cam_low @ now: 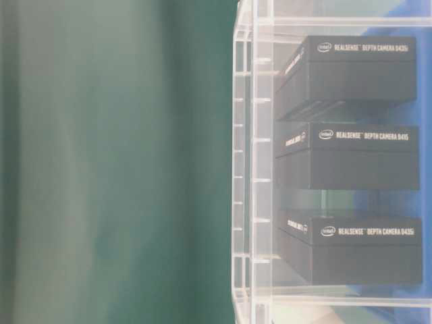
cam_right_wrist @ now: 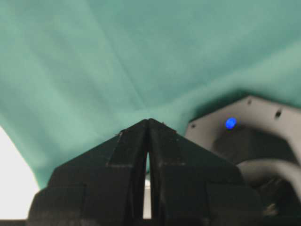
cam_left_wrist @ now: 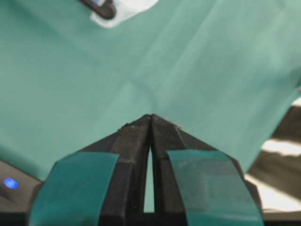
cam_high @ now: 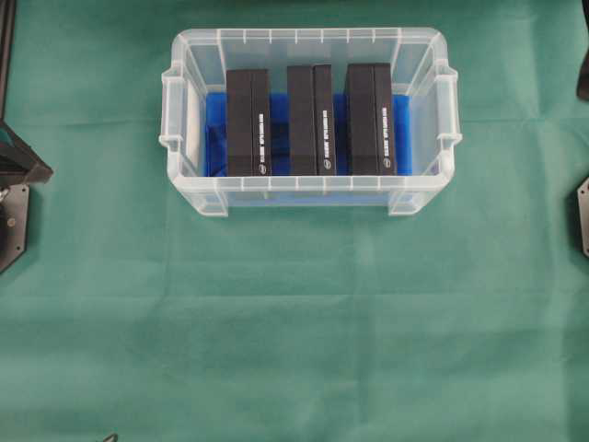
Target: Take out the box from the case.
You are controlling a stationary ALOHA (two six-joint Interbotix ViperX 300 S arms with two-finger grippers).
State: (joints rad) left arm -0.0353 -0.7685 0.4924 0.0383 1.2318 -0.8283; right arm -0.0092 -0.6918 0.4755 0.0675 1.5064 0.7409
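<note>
Three matte black rectangular cardboard boxes with white lettering stand on edge in a row: the left box (cam_high: 248, 122), the middle box (cam_high: 309, 120) and the right box (cam_high: 370, 119). By the look of them they are stiff, light retail cartons with smooth, somewhat slippery faces. The narrow gaps between them suggest the best hold is a pinch across one box's thin top edge, fingers slipped into the gaps on each side, then a straight lift.

All three sit inside the clear translucent rectangular plastic case (cam_high: 306, 40) with rim handles, resting on its bright blue lining (cam_high: 214, 126). The case stands on the green cloth-covered table (cam_high: 294, 322).

The left gripper (cam_left_wrist: 150, 117) is clenched with its jaws pressed together and nothing between them; the end of a dark rod on a whitish patch lies far ahead of it, up and to its left. The right gripper (cam_right_wrist: 149, 121) is likewise clenched on nothing, with only green cloth ahead of its tips and the boxes out of its view
</note>
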